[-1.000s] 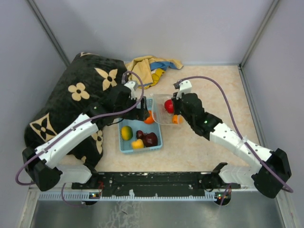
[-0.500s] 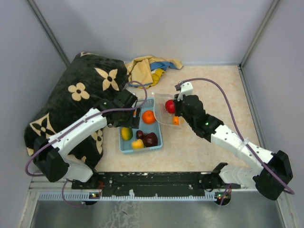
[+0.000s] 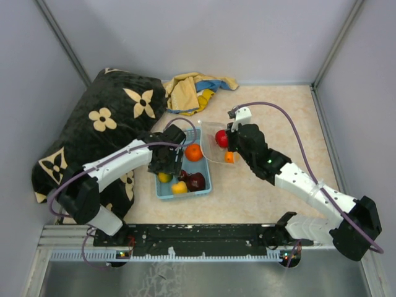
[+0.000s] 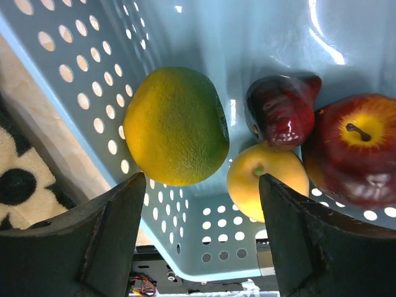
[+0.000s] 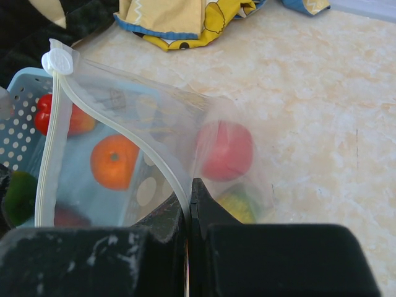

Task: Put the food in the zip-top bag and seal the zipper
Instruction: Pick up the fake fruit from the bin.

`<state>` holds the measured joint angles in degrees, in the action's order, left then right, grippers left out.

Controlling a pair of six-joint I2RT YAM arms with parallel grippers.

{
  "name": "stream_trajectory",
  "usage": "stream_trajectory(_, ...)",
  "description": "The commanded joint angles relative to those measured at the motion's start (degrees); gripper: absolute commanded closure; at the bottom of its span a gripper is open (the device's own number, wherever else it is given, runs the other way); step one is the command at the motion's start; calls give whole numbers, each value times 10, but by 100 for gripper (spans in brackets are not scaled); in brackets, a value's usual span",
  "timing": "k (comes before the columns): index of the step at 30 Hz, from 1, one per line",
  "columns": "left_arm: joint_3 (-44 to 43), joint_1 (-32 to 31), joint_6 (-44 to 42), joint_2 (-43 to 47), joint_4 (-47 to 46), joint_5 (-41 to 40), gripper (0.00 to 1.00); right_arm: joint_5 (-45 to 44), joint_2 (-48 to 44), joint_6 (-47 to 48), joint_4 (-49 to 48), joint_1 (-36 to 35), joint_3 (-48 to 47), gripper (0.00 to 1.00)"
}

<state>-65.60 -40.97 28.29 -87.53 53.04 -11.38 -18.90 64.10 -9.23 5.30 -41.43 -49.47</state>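
Early stage, most still to do. Zip-top bag [image 5: 148,117] sits centre frame in the top view, just right of the blue basket [image 3: 183,196], with its mouth open. Right gripper [image 5: 189,192] is pinched tight on the bag rim right at the zipper [image 5: 51,136], which is unsealed. Inside the bag are a red fruit [image 5: 226,150] and a yellowish one [image 5: 238,207] under it, so about two look loaded. Left gripper [image 4: 202,185] is spread wide and holds nothing. It is down in the basket with the yellow-green fruit [image 4: 176,127] roughly between its fingers; can't tell if they touch. Left in the basket: maroon fruit [image 4: 281,108], dark red apple [image 4: 356,148], yellow fruit [image 4: 266,179], orange fruit [image 3: 193,152]. Remaining: move those over, then close the zipper.
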Motion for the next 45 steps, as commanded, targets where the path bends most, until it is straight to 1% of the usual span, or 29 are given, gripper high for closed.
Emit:
stream_trajectory(1,17,5,3,-27,-14,-5,20,2,-8,3,-29,5,-3,98)
stream_trajectory(8,30,8,-5,-55,-66,0,19,3,4,12,-32,6,-9,98)
stream_trajectory(12,20,22,-18,-75,-82,-17,19,11,12,13,-31,7,-15,99)
stream_trajectory(15,23,41,-26,-71,-112,-27,17,12,14,15,-31,8,-18,99)
stream_trajectory(19,29,69,-24,-62,-147,-16,17,13,16,17,-32,9,-17,98)
stream_trajectory(23,36,78,-15,-63,-177,-3,18,12,14,15,-32,9,-15,98)
stream_trajectory(28,47,80,-10,-68,-183,10,20,12,11,14,-28,9,-13,99)
stream_trajectory(31,55,80,-8,-63,-184,18,24,11,13,15,-28,9,-13,99)
stream_trajectory(34,63,81,-5,-51,-181,16,32,13,13,12,-29,10,-14,98)
stream_trajectory(40,67,80,-10,-15,-174,7,53,15,13,12,-28,10,-18,98)
stream_trajectory(42,63,81,-13,1,-172,9,56,16,13,12,-27,10,-19,99)
stream_trajectory(45,55,80,-20,34,-178,23,58,18,14,12,-27,10,-20,99)
